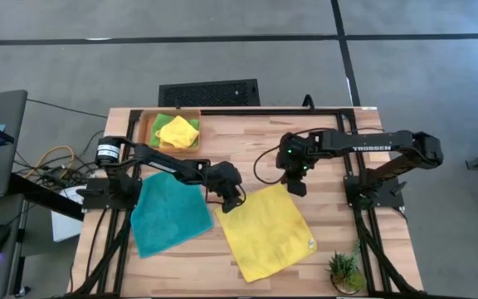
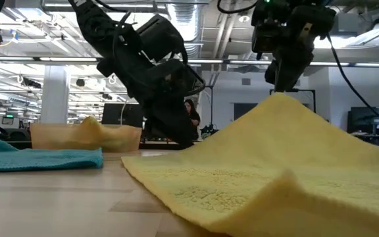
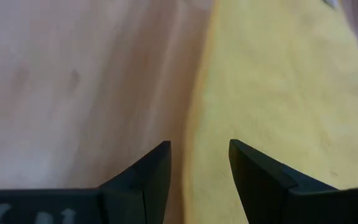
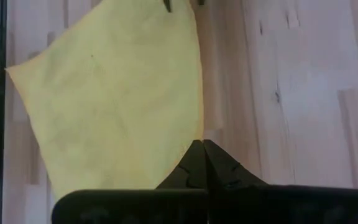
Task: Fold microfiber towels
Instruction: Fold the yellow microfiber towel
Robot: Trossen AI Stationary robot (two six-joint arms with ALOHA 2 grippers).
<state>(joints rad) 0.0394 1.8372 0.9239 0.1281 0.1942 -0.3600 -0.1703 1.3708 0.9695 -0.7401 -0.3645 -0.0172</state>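
Two arms work a yellow towel [image 1: 268, 230] spread near the middle of the desk [image 1: 338, 241], toward its front edge. The right gripper [image 1: 296, 188] is pinched shut on the towel's far corner and holds it lifted, so the cloth rises in a peak in the low view. The left gripper [image 1: 232, 202] hangs with its jaws apart just above the towel's left corner, one finger over bare wood and the other over cloth; it grips nothing.

The towel lies as a diamond, its long diagonal running from the raised far corner toward the front edge. The left gripper is the nearer one to the loose left corner, which sits directly beneath it, so the likely next move is a short drop and a close.

A teal towel [image 1: 167, 213] lies flat toward the left edge, and a second yellow towel [image 1: 178, 131] sits bunched over a green one [image 1: 159, 124] in the tray [image 1: 149, 137] at the far left corner.

Only the low view shows the lift; from above the towel looks flat. Only the left wrist view shows the towel's edge running between the open fingers.
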